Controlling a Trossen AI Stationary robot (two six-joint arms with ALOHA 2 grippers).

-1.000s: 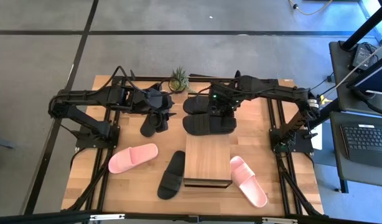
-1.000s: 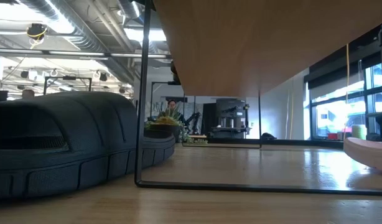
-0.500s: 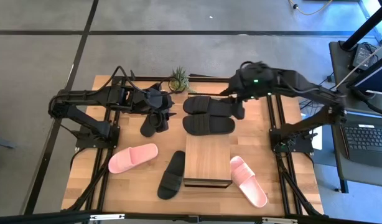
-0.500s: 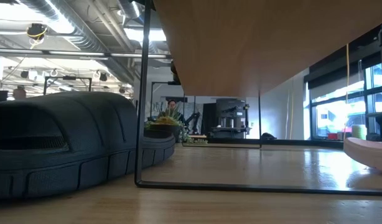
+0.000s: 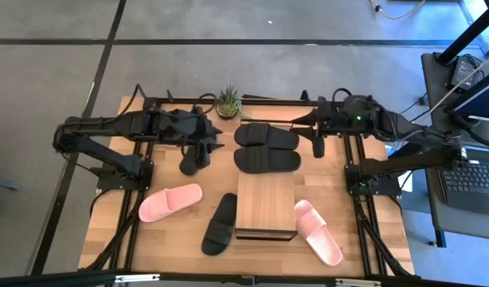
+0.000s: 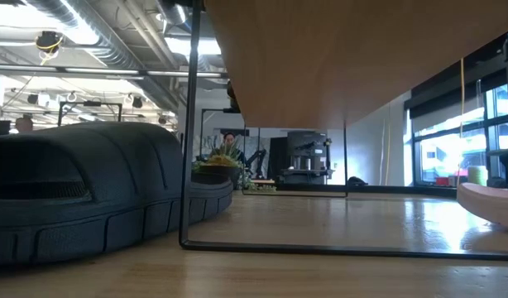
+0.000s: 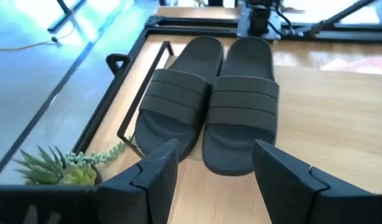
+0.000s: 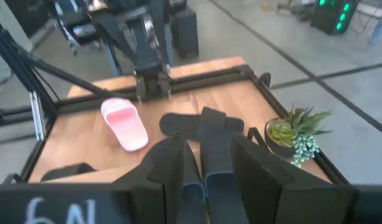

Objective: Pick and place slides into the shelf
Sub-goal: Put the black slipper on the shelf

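Note:
Both grippers are open and hold nothing. My left gripper [image 5: 213, 140] [image 7: 213, 180] hovers over the far end of one black slide [image 5: 193, 159] and points toward the table's right. Ahead of it, a pair of black slides [image 5: 267, 147] [image 7: 209, 106] lies flat side by side, soles down. My right gripper [image 5: 317, 147] [image 8: 206, 171] sits just right of that pair, near the table's right rail. The wood-topped shelf [image 5: 266, 203] stands at the near middle. Around it lie a pink slide [image 5: 170, 202], another black slide [image 5: 221, 223] and a second pink slide [image 5: 318, 231].
A small potted plant [image 5: 228, 102] stands at the far edge, between the arms. Black frame rails run along both sides of the table. The low view looks under the shelf top [image 6: 337, 58], with a black slide [image 6: 72, 199] left of the shelf's thin leg [image 6: 188, 124].
My right gripper has drawn back from above the pair of black slides toward the table's right edge. The pair lies where it was. My left arm has shifted only slightly.

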